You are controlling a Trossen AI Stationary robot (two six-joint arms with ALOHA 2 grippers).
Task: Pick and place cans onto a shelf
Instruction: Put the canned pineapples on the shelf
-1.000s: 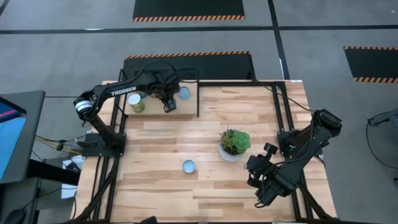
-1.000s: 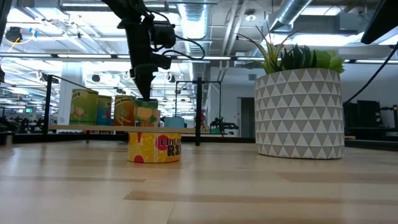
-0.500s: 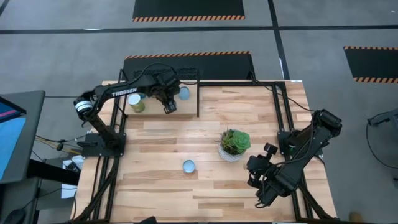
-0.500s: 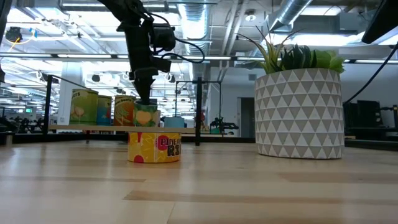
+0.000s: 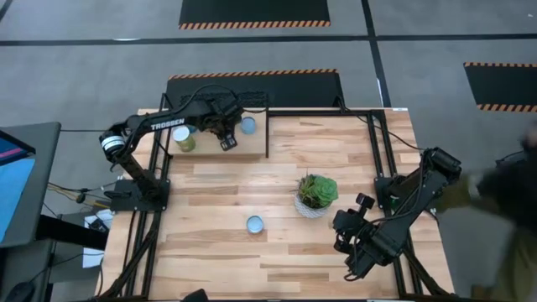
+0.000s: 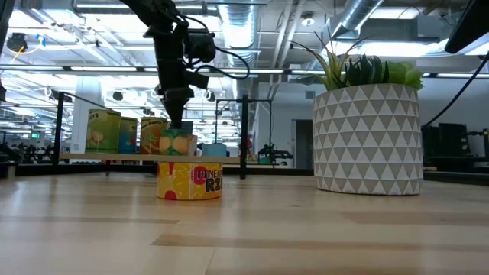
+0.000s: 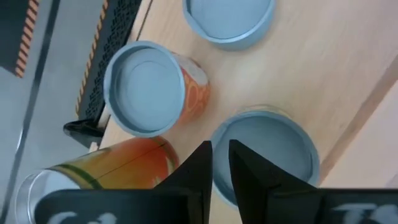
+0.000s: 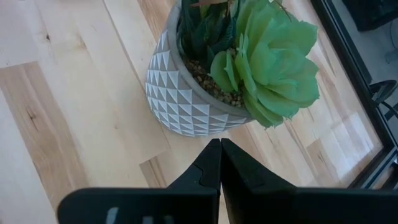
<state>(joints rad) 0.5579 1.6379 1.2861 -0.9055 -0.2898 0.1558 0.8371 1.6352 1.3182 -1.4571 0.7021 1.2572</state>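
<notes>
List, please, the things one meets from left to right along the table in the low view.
The green-labelled can on the shelf → the yellow can on the tabletop → the black post of the shelf → the white patterned plant pot.

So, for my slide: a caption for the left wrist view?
Left gripper poised above a can on the shelf, three more cans beside it.

Left gripper [image 7: 220, 163] jaws slightly parted; right gripper [image 8: 220, 163] jaws closed.
</notes>
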